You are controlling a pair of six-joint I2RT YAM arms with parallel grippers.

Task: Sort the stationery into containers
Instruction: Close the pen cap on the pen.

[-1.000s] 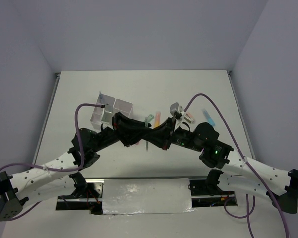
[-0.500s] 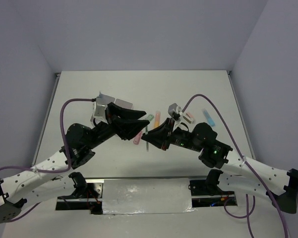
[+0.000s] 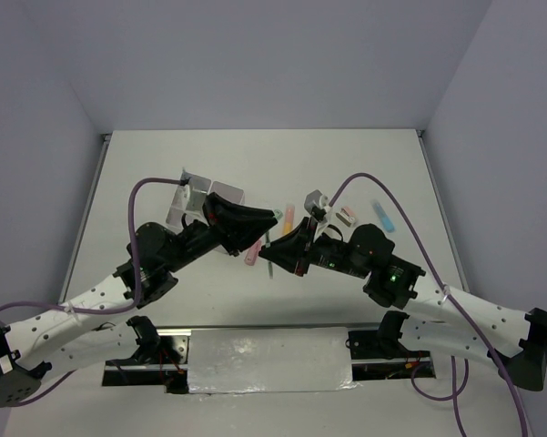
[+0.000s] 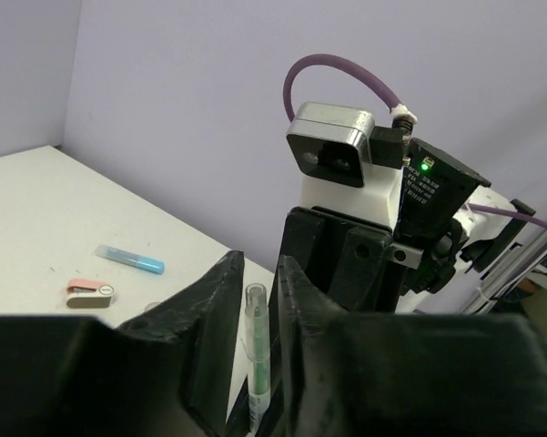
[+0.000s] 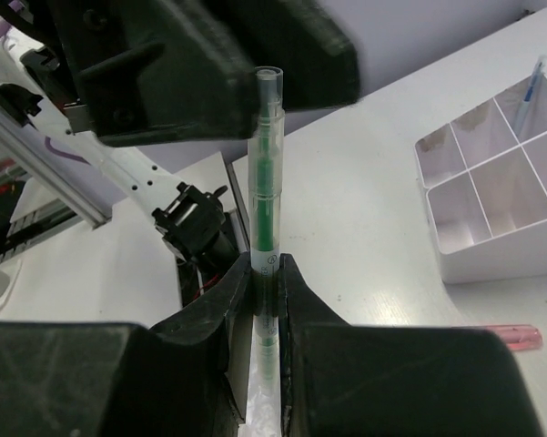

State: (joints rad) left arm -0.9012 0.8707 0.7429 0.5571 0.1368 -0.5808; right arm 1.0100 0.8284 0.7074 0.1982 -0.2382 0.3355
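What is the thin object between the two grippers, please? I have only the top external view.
Observer: A green pen; the right wrist view shows the right gripper clamped on it.
Operator: And the other arm?
Observer: The left gripper straddles the pen's far end in the left wrist view; whether it grips, I cannot tell.
Operator: Is anything sorted yet?
Observer: One compartment of the box holds a thin blue pen.
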